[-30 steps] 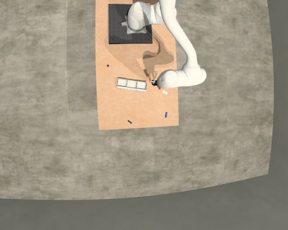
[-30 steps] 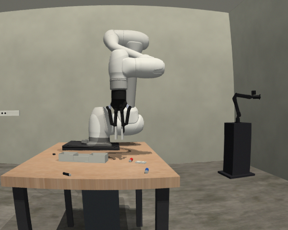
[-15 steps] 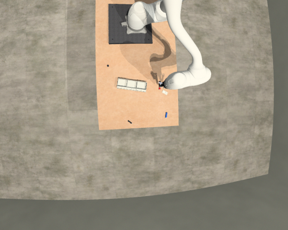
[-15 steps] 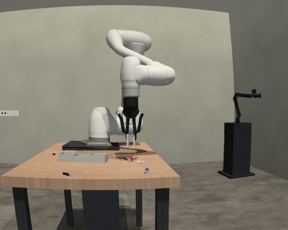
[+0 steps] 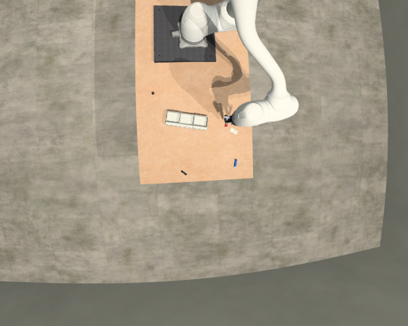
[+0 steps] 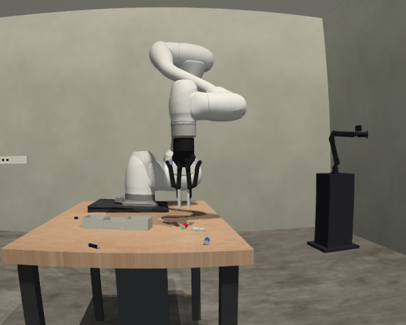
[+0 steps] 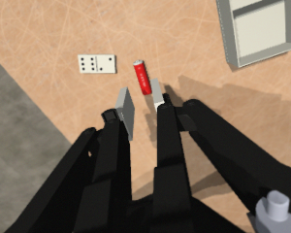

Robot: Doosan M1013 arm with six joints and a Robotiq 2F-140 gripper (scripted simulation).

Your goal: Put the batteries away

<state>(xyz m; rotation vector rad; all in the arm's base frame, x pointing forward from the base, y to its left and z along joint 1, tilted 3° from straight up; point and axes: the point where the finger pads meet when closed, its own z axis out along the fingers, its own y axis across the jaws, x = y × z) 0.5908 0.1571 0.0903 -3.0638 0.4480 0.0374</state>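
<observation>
A red battery [image 7: 142,77] lies on the table just ahead of my gripper's fingertips; it also shows in the side view [image 6: 184,225] and from above [image 5: 226,124]. My gripper [image 6: 183,205] hangs above it, its fingers a little apart with nothing between them. A blue battery [image 5: 235,162] lies near the table's front right edge. A black battery [image 5: 183,172] lies near the front edge, left of the middle. The row of three grey bins [image 5: 186,119] stands left of the gripper; one end compartment shows in the wrist view [image 7: 259,29], and no letter is in view.
A white domino [image 7: 96,63] [image 5: 233,131] lies beside the red battery, towards the table's right edge. A small black round thing [image 5: 152,92] sits at the far left. The arm's black base plate [image 5: 184,34] is at the back.
</observation>
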